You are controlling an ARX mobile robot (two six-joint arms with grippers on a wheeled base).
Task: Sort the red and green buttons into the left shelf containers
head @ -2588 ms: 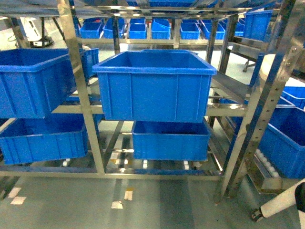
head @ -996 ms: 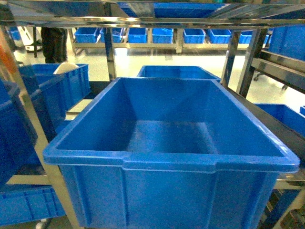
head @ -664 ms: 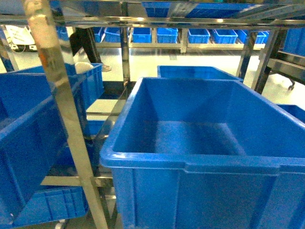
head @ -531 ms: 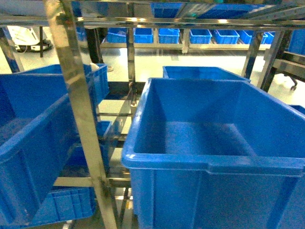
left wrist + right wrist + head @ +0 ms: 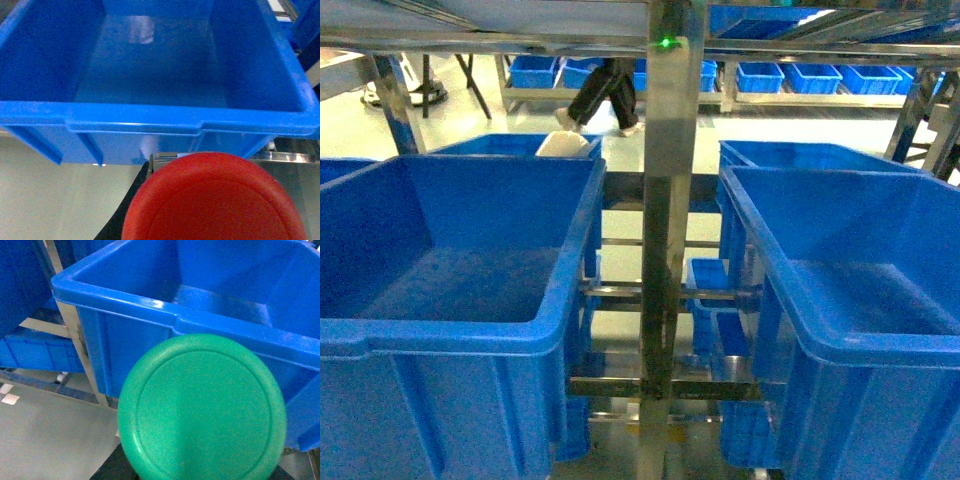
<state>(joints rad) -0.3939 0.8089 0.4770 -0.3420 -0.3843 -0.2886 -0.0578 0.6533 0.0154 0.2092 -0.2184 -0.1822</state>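
In the head view two deep blue bins stand on the shelf, the left bin (image 5: 450,330) and the right bin (image 5: 840,340), with a steel post (image 5: 665,250) between them. The red button (image 5: 215,200) fills the lower part of the left wrist view, just before a bin rim (image 5: 135,122). The green button (image 5: 202,407) is close to the right wrist camera, before the other bin's rim (image 5: 220,327). No pincer fingers show, so I cannot tell if either pincer is apart or clamped.

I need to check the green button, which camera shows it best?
The right wrist view: the green button fills the foreground, cap facing the camera, in front of a blue bin. The head view doesn't show it, and the left wrist view shows only the red button.
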